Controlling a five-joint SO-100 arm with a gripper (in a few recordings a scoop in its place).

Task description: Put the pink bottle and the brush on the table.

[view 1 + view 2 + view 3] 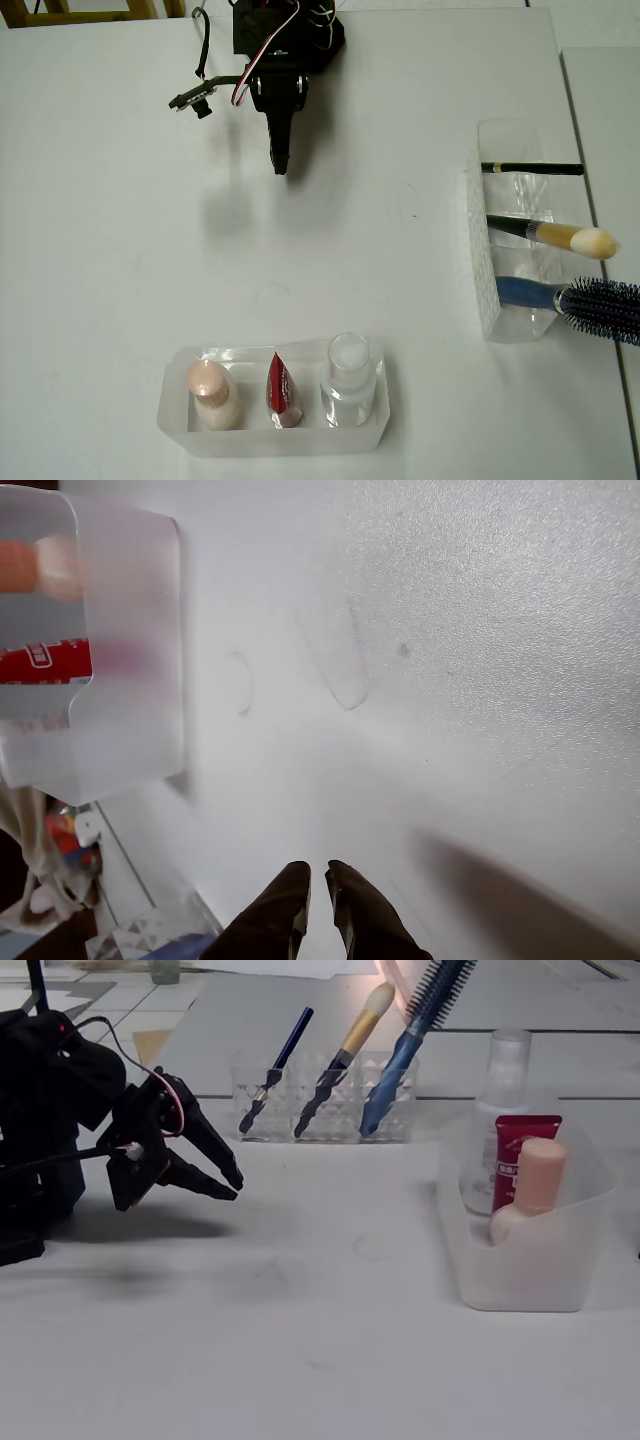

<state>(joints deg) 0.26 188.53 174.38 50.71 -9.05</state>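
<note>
1. In the overhead view the big white flat table holds all the things.
2. A frosted plastic tray sits at 6 o'clock.
3. In the tray, the small pale pink bottle stands left, the red tube in the middle, the clear bottle with a white cap right.
4. A clear plastic holder sits at 3 o'clock.
5. In the holder, the thin dark pencil is farthest back, the slim brush with a fluffy cream tip in the middle, the blue-handled hairbrush nearest.
6. The black two-finger gripper is at 12 o'clock, above the table, well apart from both.

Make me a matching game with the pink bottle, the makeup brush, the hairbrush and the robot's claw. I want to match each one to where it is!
Things:
1. pink bottle
2. brush
3. hairbrush
4. gripper

Places:
A. middle slot of the clear holder
B. above the bare table, holding nothing
C. end slot of the holder, beside the brush
D. frosted tray, next to the red tube

Pairs: 1-D, 2-A, 3-C, 4-B
</note>
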